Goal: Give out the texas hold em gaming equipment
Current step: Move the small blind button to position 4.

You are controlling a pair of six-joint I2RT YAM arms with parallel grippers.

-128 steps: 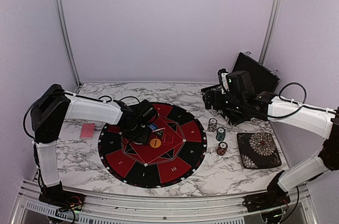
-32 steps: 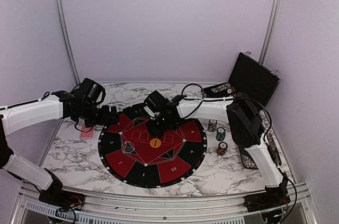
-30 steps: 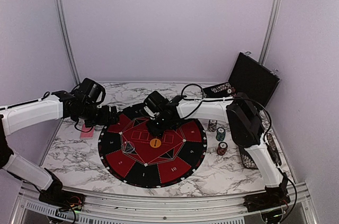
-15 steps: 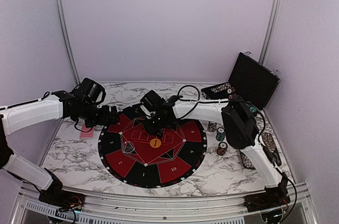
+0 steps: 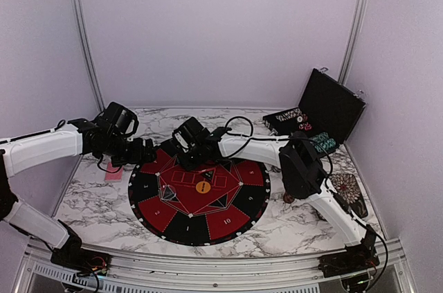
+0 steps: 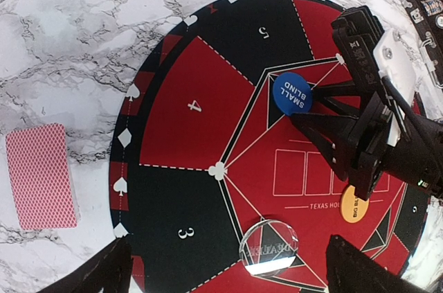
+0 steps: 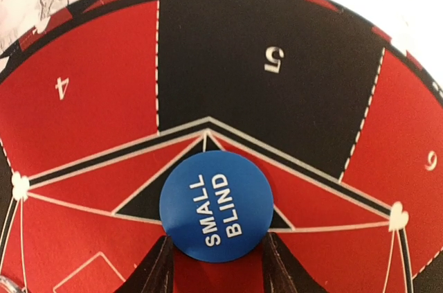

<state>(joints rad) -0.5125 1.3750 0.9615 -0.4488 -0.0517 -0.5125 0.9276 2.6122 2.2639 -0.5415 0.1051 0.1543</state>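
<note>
My right gripper point(image 7: 216, 260) is shut on the blue SMALL BLIND button point(image 7: 216, 206), one finger on each side of its near edge. It holds the button low over the round red-and-black mat point(image 5: 208, 222), at the point below seat 5. In the left wrist view the button point(image 6: 292, 92) shows at the right gripper's tips. An orange BIG BLIND button point(image 5: 203, 186) and a clear dealer disc point(image 6: 270, 246) lie on the mat. My left gripper point(image 6: 239, 276) hangs open above the mat's left side, empty. A pink-backed card deck point(image 6: 40, 176) lies left of the mat.
An open black case point(image 5: 333, 102) with poker chips point(image 5: 296, 118) stands at the back right. A flower-patterned tray point(image 5: 347, 187) sits right of the mat, partly behind the right arm. The right arm stretches across the mat's far half.
My right gripper has carried the blue button left and farther back across the mat. The left arm has stayed still, open.
</note>
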